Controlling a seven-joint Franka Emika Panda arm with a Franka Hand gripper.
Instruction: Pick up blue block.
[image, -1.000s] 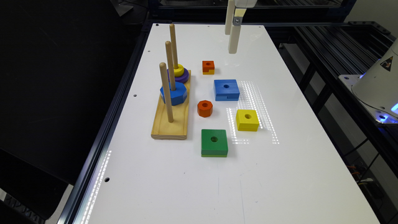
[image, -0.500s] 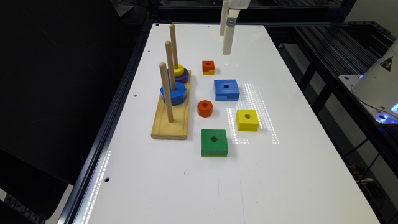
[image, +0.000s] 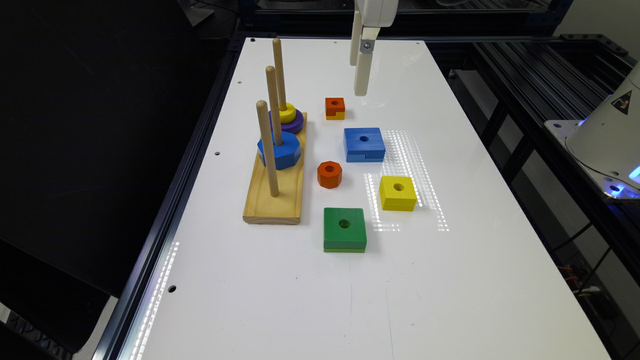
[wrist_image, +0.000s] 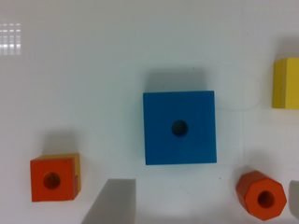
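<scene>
Hovering high above the tabletop (image: 450, 280), the claw (image: 361, 75) hangs spread and empty on the near side of the small orange cube (image: 334, 107). The blue block (image: 364, 144) lies untouched just beside that cube, so descent, grip and lift all remain.

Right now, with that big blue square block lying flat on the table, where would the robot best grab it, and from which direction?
Probably from straight above, jaws closing on two opposite flat side faces. The blue block lies flat and square with clear table around it. Its notch shows on the edge toward the yellow block, so the two unnotched faces beside it seem safer. The centre hole looks too small to grip.
</scene>
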